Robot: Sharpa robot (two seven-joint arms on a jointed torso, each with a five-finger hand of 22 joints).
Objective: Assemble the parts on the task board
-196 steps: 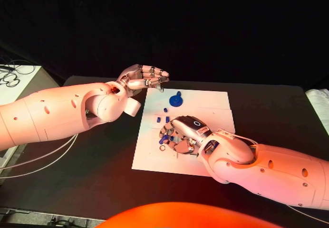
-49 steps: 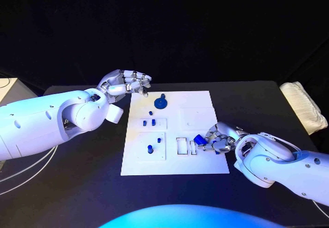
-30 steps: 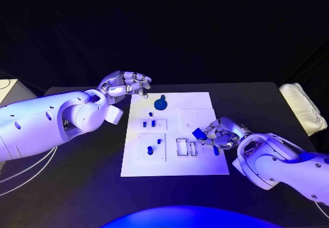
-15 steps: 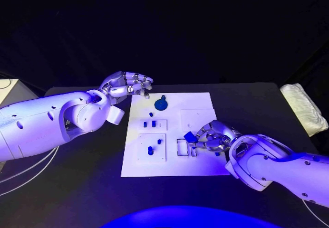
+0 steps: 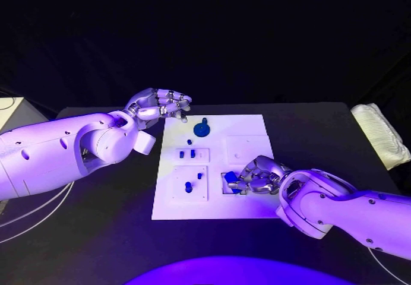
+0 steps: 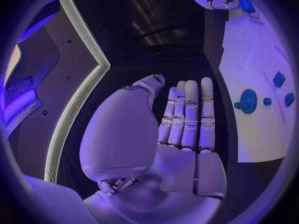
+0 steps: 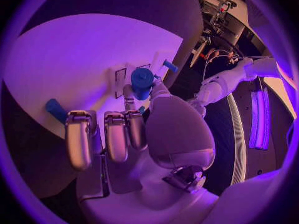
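My right robot hand (image 5: pixel 255 176) pinches a blue part (image 5: pixel 232 183) right over the rectangular slots (image 5: pixel 228 180) of the task board (image 5: pixel 248 127), while my left robot hand (image 5: pixel 161 104), curled on nothing, hovers well apart at the far edge.

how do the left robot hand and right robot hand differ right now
The right robot hand pinches a blue part over the task board; the left robot hand holds nothing. The right is low over the board's near slots; the left hovers at its far left corner. Both are silver.
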